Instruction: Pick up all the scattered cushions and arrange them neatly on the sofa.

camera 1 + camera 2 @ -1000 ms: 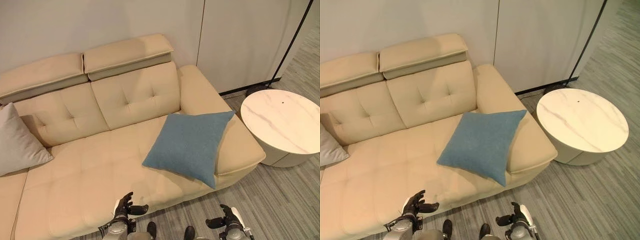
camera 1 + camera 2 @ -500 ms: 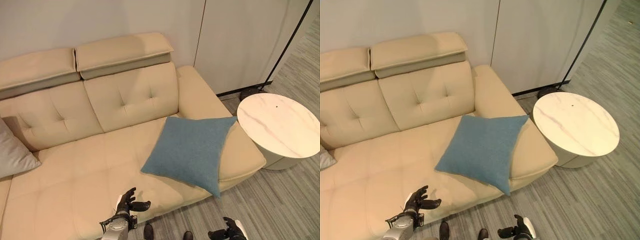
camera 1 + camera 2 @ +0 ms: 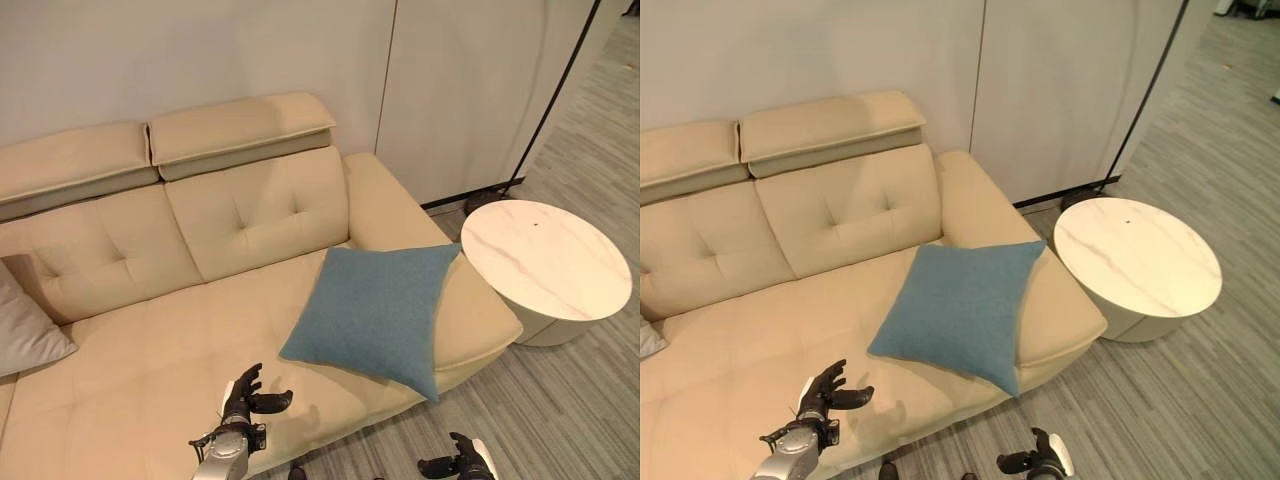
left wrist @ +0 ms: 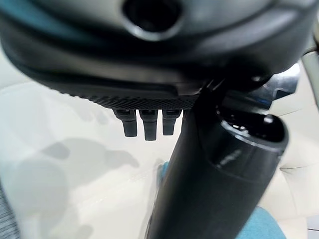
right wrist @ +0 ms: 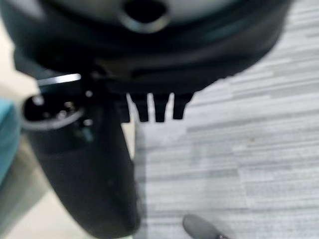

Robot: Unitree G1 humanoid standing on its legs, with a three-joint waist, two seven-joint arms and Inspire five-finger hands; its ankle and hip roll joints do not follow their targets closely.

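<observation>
Not much done yet: square blue fabric cushion [image 3: 375, 315] flopped mid-frame on the beige leather sofa [image 3: 150, 350], grey cushion [image 3: 25, 330] far left; my left hand [image 3: 243, 395] spread, empty, right hand [image 3: 460, 465] relaxed, both at bottom edge

From my feed there's a square blue cushion [image 3: 375, 312] lying turned like a diamond at the right end of the beige sofa [image 3: 150, 350], one corner leaning up on the right armrest and another poking over the front edge. A grey cushion [image 3: 25, 330] leans at the far left end.
</observation>
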